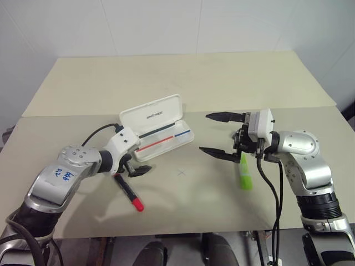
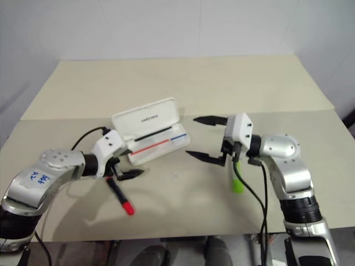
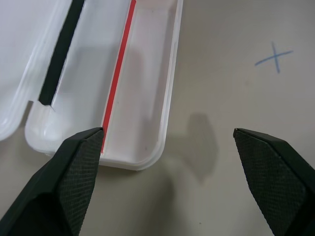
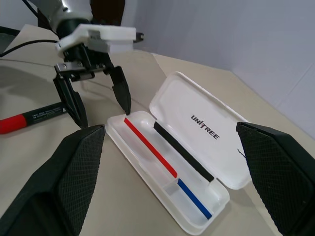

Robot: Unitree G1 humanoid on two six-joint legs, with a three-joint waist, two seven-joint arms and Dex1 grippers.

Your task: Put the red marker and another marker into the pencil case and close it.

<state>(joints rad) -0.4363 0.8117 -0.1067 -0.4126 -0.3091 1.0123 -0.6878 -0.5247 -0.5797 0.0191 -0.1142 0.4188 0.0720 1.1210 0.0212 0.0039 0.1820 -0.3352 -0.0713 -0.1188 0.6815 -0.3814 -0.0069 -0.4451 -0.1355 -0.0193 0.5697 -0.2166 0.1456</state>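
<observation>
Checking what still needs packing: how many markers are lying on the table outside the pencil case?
2. The red marker lies below the left gripper; the green highlighter lies under the right gripper. Neither is inside.

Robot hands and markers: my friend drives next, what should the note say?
Left hand: open, empty, near the open white plastic pencil case.
Right hand: open, empty, above the table.
Black marker with red cap: on the table, by the left hand.
Chunky lime-green highlighter: on the table, under the right hand.
Done: case is open.
Left: put both in, close the lid.
</observation>
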